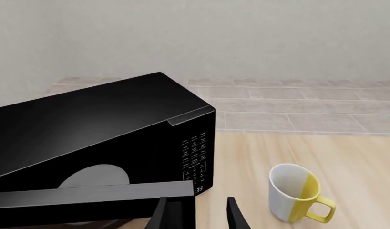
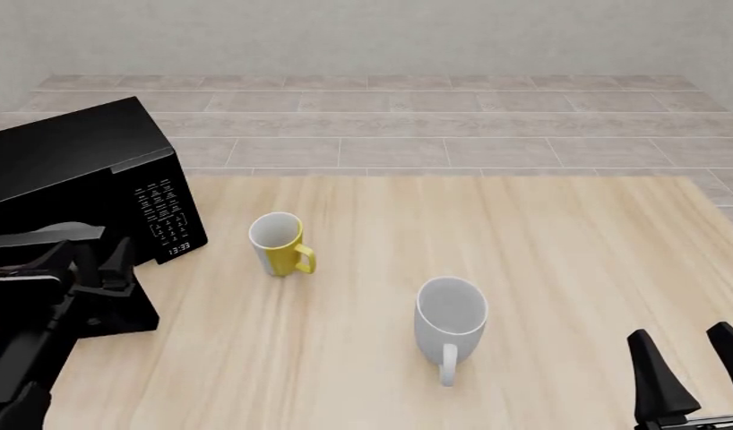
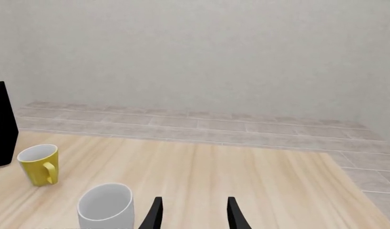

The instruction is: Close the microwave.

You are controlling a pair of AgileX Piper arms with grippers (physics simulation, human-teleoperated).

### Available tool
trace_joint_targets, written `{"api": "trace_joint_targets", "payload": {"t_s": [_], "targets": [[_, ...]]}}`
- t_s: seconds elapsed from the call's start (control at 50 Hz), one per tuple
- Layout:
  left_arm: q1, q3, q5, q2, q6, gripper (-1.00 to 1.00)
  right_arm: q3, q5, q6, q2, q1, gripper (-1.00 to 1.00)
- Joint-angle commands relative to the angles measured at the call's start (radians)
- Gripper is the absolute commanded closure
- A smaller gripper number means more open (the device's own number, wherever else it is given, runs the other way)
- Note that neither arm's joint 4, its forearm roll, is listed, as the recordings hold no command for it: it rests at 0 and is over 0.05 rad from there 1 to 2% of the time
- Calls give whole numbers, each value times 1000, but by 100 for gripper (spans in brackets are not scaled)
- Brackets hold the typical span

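Observation:
The black microwave [image 2: 68,170] stands at the table's far left, its keypad [image 2: 166,210] facing the arms. Its door [image 1: 87,200] is swung open toward the arms, and the grey turntable [image 1: 96,176] shows inside. In the left wrist view the microwave [image 1: 87,129] fills the frame's left side. My left gripper [image 1: 196,217] is open, and the door's free end lies between its fingers. In the front view the left gripper [image 2: 98,262] sits at that door end. My right gripper [image 2: 689,367] is open and empty at the near right, far from the microwave [image 3: 1,124].
A yellow and white mug [image 2: 280,244] stands just right of the microwave; it also shows in the left wrist view [image 1: 297,193]. A white mug [image 2: 451,318] stands mid-table, to the left of the right gripper [image 3: 193,214]. The table's far edge [image 2: 462,174] meets a tiled floor.

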Motion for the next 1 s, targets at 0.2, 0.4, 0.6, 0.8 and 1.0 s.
{"api": "trace_joint_targets", "payload": {"t_s": [0.2, 0.4, 0.6, 0.8, 1.0], "targets": [[17, -85, 107, 179, 5, -100, 1, -5, 8, 0, 1, -100], [20, -105, 111, 205, 7, -100, 1, -2, 14, 0, 5, -100], [22, -157, 127, 260, -6, -100, 1, -8, 15, 0, 3, -100], [37, -202, 164, 263, 28, -100, 1, -10, 15, 0, 1, -100], [41, -243, 184, 294, 41, -100, 1, -10, 18, 0, 7, -100]]}}
